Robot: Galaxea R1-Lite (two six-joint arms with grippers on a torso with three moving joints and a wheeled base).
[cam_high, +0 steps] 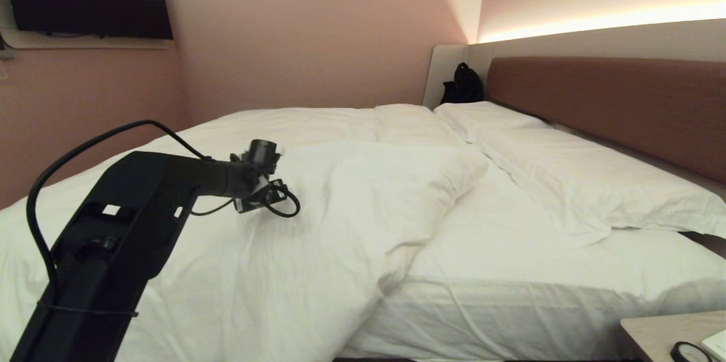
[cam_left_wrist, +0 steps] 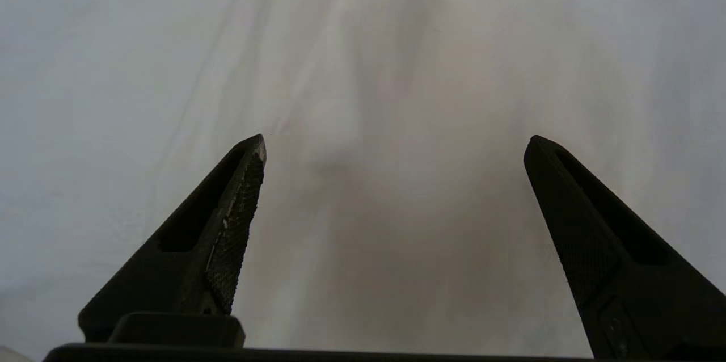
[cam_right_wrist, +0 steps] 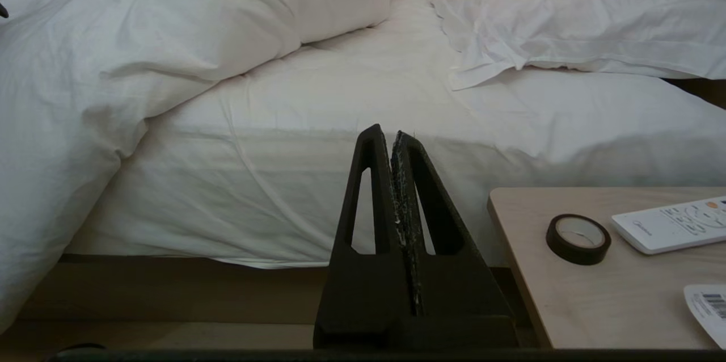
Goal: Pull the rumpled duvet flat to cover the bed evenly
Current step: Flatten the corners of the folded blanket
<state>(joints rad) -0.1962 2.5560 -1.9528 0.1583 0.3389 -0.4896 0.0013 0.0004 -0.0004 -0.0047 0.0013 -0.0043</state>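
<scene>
The puffy white duvet (cam_high: pixel 340 197) lies rumpled over the left part of the bed, its right edge folded back in a thick roll. A strip of bare mattress sheet (cam_high: pixel 505 248) shows between that roll and the pillows. My left arm (cam_high: pixel 170 186) reaches out over the duvet's middle. In the left wrist view my left gripper (cam_left_wrist: pixel 394 140) stands open just above the white cloth (cam_left_wrist: pixel 385 55), with nothing between its fingers. My right gripper (cam_right_wrist: pixel 391 136) is shut and empty, held low beside the bed's near side (cam_right_wrist: pixel 283 192), and the duvet (cam_right_wrist: pixel 170 21) lies beyond it.
Two flat white pillows (cam_high: pixel 595 180) (cam_high: pixel 488 115) lie along the reddish-brown headboard (cam_high: pixel 612 101). A black bag (cam_high: pixel 465 84) sits in the far corner. A pale nightstand (cam_right_wrist: pixel 595 288) at the near right holds a tape roll (cam_right_wrist: pixel 578 238) and a white remote (cam_right_wrist: pixel 669 224).
</scene>
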